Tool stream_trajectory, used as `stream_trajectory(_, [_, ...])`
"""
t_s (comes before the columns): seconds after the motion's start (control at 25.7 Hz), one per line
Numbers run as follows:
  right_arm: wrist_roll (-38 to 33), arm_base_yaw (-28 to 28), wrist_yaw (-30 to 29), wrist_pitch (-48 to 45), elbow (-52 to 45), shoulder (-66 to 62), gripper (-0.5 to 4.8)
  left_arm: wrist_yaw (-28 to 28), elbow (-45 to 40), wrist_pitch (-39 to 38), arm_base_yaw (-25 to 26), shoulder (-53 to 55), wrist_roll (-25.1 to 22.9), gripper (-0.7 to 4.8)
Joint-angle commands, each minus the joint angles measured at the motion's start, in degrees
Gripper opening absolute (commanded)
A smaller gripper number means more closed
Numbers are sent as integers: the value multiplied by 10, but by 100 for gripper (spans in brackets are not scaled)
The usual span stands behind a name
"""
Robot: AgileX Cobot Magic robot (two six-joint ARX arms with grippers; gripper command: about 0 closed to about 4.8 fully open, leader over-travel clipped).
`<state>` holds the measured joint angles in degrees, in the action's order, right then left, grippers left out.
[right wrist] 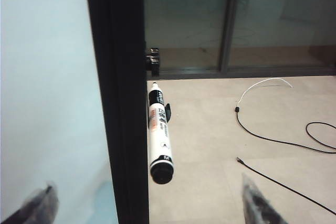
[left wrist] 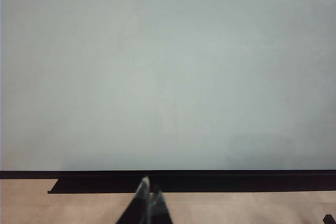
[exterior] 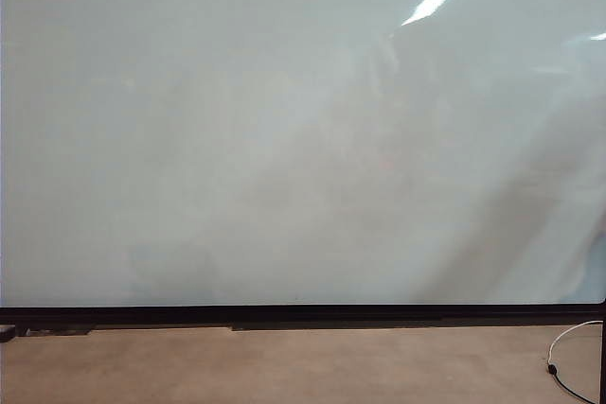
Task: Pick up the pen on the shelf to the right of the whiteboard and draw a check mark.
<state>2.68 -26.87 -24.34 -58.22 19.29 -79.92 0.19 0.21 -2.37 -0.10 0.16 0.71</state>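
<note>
The whiteboard fills the exterior view, glossy and pale with a black bottom edge; no check mark shows on it. Neither gripper appears in that view. In the right wrist view the pen, white with dark markings and a black end, lies along the outer side of the board's black frame. I cannot make out the shelf or what the pen rests on. My right gripper is open, its fingers wide apart on either side of the frame, short of the pen. My left gripper is shut and empty, facing the board.
A black ledge runs under the board above the tan floor. Black cables and a white cable lie on the floor to the right. A small black bracket sticks out of the frame beyond the pen. Glass panels stand behind.
</note>
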Motion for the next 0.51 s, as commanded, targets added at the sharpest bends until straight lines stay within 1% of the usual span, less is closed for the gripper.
stream_trajectory(0.04, [2, 0, -13, -35, 11, -25, 479, 0, 2, 7, 0, 0, -3, -5])
stream_trajectory(0.23, [9, -6, -51, -38, 52, -76, 479, 0, 2, 7, 0, 0, -3, -5])
stream_trajectory(0.51, [27, -7, -76, -38, 100, -135, 479, 0, 2, 7, 0, 0, -3, -4])
